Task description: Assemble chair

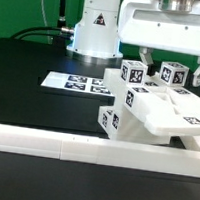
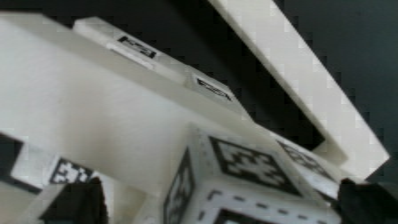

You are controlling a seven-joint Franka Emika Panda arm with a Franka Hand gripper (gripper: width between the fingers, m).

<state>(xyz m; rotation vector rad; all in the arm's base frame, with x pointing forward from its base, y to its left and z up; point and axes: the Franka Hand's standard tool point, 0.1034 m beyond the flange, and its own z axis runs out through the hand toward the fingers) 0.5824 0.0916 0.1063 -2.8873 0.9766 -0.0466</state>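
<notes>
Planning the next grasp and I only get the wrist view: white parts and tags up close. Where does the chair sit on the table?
Observer: The chair sits at the exterior view's right, just behind the long white border rail.
Operator: Fingers clear of it?
Observer: The gripper hangs over the tagged posts with its fingers spread wide. I can't tell whether they touch anything.
Operator: Marker board nearby?
Observer: The marker board lies flat on the exterior view's left of the chair, close beside it.
</notes>
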